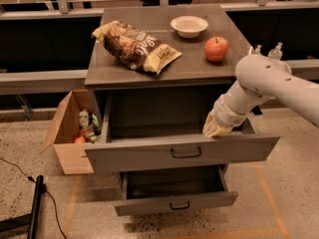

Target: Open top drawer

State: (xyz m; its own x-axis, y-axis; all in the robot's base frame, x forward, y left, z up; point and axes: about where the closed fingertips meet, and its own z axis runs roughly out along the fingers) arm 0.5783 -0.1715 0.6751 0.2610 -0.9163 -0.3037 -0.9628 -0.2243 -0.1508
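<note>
We see the top drawer point(139, 156) standing well out from under the table point(199, 69), with its black bar handle point(186, 153) at the centre of the front. The end effector point(216, 129) sits at the top edge of the drawer front, toward the right end, just inside the opening; we cannot tell whether it is released or clenched. 1 lower drawer point(149, 203) is also out. On the table are a chip bag point(134, 46), a white bowl point(189, 26) and a red fruit point(216, 49). An open cardboard box point(67, 151) sits on the floor beside the table.
</note>
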